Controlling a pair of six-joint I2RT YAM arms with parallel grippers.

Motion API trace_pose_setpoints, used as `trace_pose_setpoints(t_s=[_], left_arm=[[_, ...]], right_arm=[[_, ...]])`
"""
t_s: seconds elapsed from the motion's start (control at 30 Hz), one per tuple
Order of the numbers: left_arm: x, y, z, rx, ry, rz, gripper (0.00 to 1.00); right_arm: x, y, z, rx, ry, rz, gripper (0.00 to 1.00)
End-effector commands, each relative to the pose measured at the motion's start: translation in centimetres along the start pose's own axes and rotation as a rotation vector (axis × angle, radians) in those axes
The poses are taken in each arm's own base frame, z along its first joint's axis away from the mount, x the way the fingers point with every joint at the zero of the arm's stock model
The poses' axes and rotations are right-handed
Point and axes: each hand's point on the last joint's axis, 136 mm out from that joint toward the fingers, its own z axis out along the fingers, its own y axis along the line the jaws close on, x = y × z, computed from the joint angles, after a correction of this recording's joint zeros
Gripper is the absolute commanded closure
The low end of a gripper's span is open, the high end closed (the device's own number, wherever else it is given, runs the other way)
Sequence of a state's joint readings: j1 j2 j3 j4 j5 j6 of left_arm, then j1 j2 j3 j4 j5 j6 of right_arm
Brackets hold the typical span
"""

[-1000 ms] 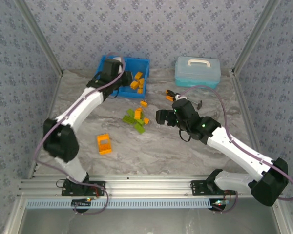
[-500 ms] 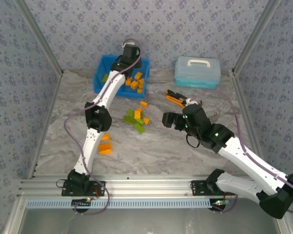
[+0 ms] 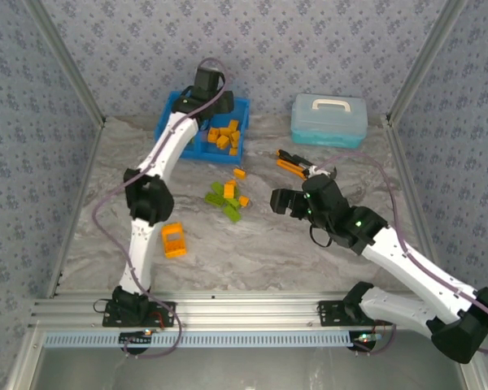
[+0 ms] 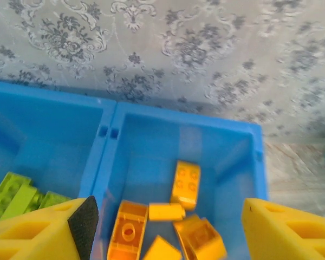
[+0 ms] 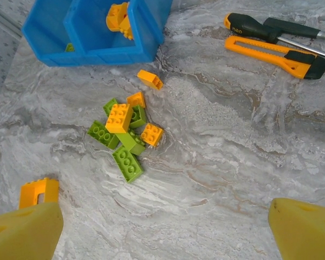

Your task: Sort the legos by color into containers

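Left gripper (image 4: 168, 216) hangs over the blue bin (image 3: 244, 122) at the back wall, fingers spread wide, nothing between them. In the left wrist view it is above the right compartment, just right of the divider (image 4: 105, 157). Orange legos (image 4: 185, 184) lie loose on that compartment's floor. Lime legos (image 4: 16, 197) sit in the left compartment, toward the divider. The bin's far rim is almost touching the patterned wall (image 4: 206, 49). The long left arm stretches from its base up the left side of the table (image 3: 309, 260).

Right gripper (image 5: 162, 208) hovers mid-table, jaws fully apart and holding nothing, pointed toward the loose pile (image 5: 127, 132). The pile is mixed lime and orange bricks, touching and partly stacked, in front of the bin. Single orange brick (image 5: 150, 79) lies apart, between pile and bin's front wall. Large orange block (image 3: 173, 240) sits alone, near-left of the pile, just beside the left arm's lower link.

There's a bare marble strip between the pile and the right gripper, and more bare marble toward the near rail (image 3: 244, 313). Utility knife (image 5: 276, 54) and screwdriver (image 5: 260, 24) lie side by side back-right of the pile, well apart from the bricks. Pale blue case (image 3: 329, 119) is at the back, right of the bin, with a gap between them.
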State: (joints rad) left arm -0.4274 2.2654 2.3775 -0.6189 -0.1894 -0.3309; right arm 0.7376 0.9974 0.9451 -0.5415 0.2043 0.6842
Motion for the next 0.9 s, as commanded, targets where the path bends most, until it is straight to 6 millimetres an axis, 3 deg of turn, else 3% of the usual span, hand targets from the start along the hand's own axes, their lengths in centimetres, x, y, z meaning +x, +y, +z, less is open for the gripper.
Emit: trace_pose_setpoints(t_s=[0.0, 0.2, 0.37, 0.5, 0.63, 0.83, 0.87], left_arm=[[-3.6, -2.4, -10.6, 0.121, -0.129, -0.071, 0.26], [4.9, 1.5, -18.0, 0.103, -0.074, -0.189, 0.24], [14.1, 6.3, -21.7, -0.012, 0.049, -0.257, 0.24], [19.7, 8.7, -23.9, -0.040, 0.138, -0.262, 0.24], [22.9, 7.9, -25.5, 0.090, 0.194, -0.242, 0.23], [24.2, 7.9, -27.0, 0.135, 0.233, -0.205, 0.17], [24.3, 8.0, -27.0, 0.129, 0.232, -0.203, 0.16]], right_arm=[[-0.7, 0.1, 0.3, 0.019, -0.021, -0.022, 0.00], [-0.6, 0.2, 1.4, 0.023, -0.010, -0.046, 0.00], [-0.6, 1.1, 3.3, 0.001, 0.009, -0.101, 0.00], [0.4, 3.7, 6.0, -0.105, 0.073, -0.216, 0.04], [2.6, 5.1, 10.1, -0.122, 0.176, -0.333, 0.09], [6.3, 6.1, 16.5, -0.066, 0.296, -0.502, 0.28], [6.1, 7.1, 17.4, -0.071, 0.299, -0.534, 0.30]])
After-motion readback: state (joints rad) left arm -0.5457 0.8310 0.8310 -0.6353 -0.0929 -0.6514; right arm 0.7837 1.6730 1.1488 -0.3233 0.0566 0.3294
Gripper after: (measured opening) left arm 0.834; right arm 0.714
